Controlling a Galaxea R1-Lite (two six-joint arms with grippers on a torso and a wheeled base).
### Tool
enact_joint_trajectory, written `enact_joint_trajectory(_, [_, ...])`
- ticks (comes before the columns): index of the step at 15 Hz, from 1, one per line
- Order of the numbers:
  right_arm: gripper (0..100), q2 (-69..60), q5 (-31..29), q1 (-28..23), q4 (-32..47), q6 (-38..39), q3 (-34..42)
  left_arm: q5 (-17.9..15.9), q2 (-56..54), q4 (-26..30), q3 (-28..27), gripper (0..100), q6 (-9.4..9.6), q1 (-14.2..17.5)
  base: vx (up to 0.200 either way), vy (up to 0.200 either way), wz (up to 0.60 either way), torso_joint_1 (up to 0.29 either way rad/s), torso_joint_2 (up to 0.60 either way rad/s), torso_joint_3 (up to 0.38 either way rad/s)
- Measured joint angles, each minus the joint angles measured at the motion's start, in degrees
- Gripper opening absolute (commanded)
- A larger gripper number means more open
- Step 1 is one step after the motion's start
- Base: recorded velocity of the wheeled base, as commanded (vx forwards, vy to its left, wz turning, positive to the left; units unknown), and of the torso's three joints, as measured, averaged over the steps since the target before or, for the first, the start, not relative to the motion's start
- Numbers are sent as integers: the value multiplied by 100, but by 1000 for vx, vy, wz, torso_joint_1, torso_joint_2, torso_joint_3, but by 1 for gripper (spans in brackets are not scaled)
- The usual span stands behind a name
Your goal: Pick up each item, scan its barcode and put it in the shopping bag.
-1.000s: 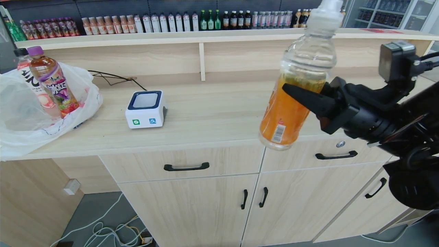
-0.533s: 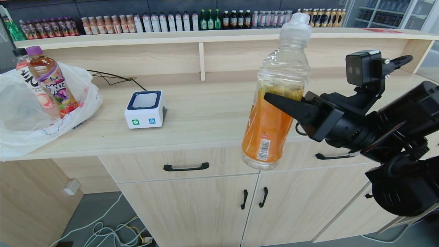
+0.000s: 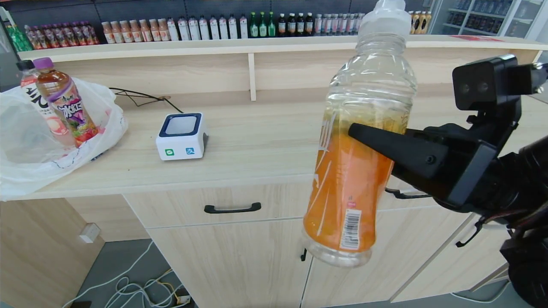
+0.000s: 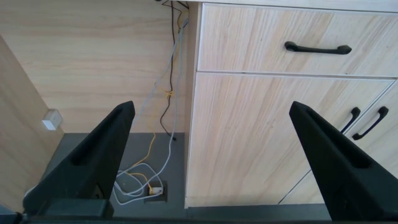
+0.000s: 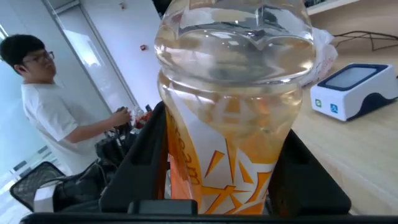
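My right gripper [image 3: 364, 134] is shut on an orange drink bottle [image 3: 357, 171], holding it nearly upright in the air in front of the counter, its barcode [image 3: 350, 229] facing the head camera. In the right wrist view the same bottle [image 5: 233, 124] sits between the black fingers. A white scanner [image 3: 181, 136] with a dark-rimmed window rests on the counter [image 3: 257, 141], well to the left of the bottle. A white plastic shopping bag [image 3: 38, 145] at the counter's left end holds two bottles [image 3: 64, 100]. My left gripper [image 4: 211, 155] hangs open below counter height, facing the cabinet fronts.
A raised shelf [image 3: 257, 45] runs along the back of the counter, with rows of bottles behind it. A black cable [image 3: 141, 97] trails from the scanner toward the back. Drawers and doors with black handles [image 3: 232, 208] lie below. Cables lie on the floor [image 3: 137, 286].
The right gripper has brought the orange bottle from high on the right, first left and down, then closer to the head camera and lower, tilting it more upright. The scanner and bag have not moved.
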Motion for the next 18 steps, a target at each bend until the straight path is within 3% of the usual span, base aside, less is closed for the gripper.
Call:
enact_joint_trajectory(3, [0, -238, -17, 82, 7, 62, 229, 2, 0, 0, 0, 100, 0, 0, 0, 0, 0, 0, 0, 0])
enact_joint_trajectory(7, [0, -205, -20, -50, 2, 541, -88, 0, 0, 0, 0, 100, 0, 0, 0, 0, 0, 0, 0, 0])
enact_joint_trajectory(18, [0, 24, -28, -87, 7, 642, -238, 0, 0, 0, 0, 100, 0, 0, 0, 0, 0, 0, 0, 0])
